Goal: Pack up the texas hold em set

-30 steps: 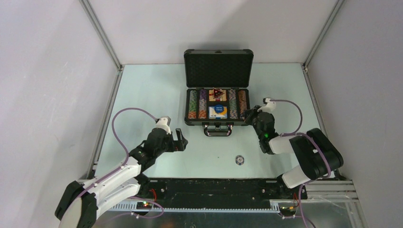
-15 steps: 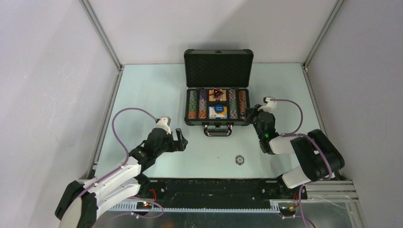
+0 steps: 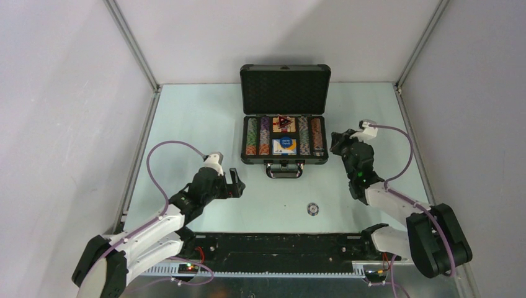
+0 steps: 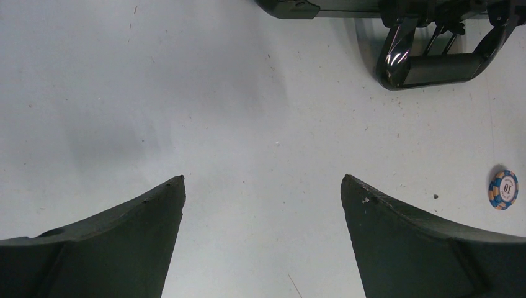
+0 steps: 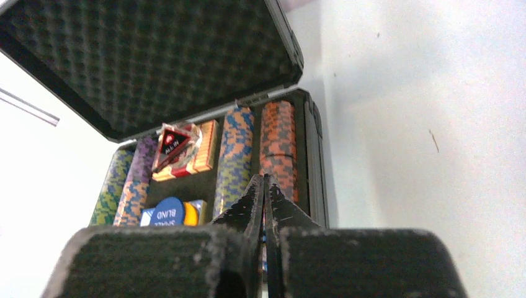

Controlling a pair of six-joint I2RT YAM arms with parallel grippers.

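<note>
Almost packed: open briefcase point(image 3: 285, 161) at the far middle of the table point(image 3: 205, 124), one stray chip point(image 3: 312, 209) in front of it.
Empty left gripper point(image 3: 236, 184) spread wide; right gripper point(image 3: 337, 141) pressed together just beside the case's right wall. Danger of closing the lid point(image 3: 285, 90) with that chip forgotten outside.

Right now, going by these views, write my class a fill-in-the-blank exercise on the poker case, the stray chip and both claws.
The briefcase stands ___.
One chip lies ___ the briefcase, on the table.
The left claw is ___.
The right claw is ___.
Missing words: open; outside; open; shut.
</note>
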